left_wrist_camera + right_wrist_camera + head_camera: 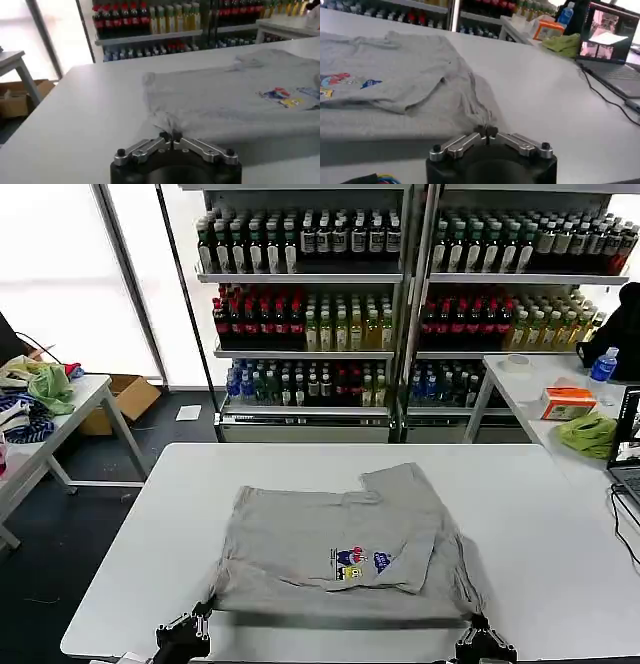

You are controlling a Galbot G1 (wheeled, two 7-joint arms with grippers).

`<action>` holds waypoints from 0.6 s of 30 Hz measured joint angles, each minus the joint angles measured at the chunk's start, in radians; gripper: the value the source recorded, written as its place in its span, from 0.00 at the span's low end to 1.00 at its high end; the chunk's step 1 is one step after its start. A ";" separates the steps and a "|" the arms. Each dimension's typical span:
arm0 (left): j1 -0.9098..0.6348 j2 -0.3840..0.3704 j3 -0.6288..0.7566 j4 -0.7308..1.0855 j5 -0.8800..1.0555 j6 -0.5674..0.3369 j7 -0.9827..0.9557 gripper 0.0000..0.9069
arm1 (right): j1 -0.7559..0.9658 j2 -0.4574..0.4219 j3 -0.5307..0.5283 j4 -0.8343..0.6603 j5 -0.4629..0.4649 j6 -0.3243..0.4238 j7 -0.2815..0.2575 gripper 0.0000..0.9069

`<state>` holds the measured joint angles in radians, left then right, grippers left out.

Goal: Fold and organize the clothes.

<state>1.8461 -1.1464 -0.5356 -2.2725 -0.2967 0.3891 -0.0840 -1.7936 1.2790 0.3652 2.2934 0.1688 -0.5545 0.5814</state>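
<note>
**Both grippers pinch the near corners of the grey shirt**

A light grey shirt (335, 552) lies on the white table (130, 554), a little near of the table's middle. Its right sleeve part is folded over the body, and a small multicoloured print (360, 562) shows on the chest, toward the near right of the cloth. The near hem hangs slightly raised between the two grippers, with a dark shadow under it on the table.

The left gripper (203, 616) sits at the near left corner of the shirt. In the left wrist view its fingers (165, 136) are closed together on a gathered bit of the grey fabric, which puckers just where they meet. The right gripper (478, 624) is at the near right corner, and the right wrist view shows its fingertips (481, 134) clenched on the bunched cloth edge in the same way.

Far behind the table stand shelves (310, 279) of bottled drinks. A side table (85, 399) on the left carries a green cloth (50, 389) and other fabric. On the right another table (520, 384) holds an orange box (566, 402), a blue bottle (603, 365) and a green cloth, with a laptop (628, 446) at the right edge and a cable trailing onto the work table
</note>
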 measured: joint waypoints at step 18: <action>-0.033 0.003 -0.009 -0.077 -0.041 0.032 0.016 1.00 | 0.070 0.015 0.071 0.044 0.041 0.006 -0.004 1.00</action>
<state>1.8130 -1.1438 -0.5444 -2.3491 -0.3376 0.4212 -0.0681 -1.7238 1.2943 0.4358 2.3370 0.2099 -0.5486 0.5777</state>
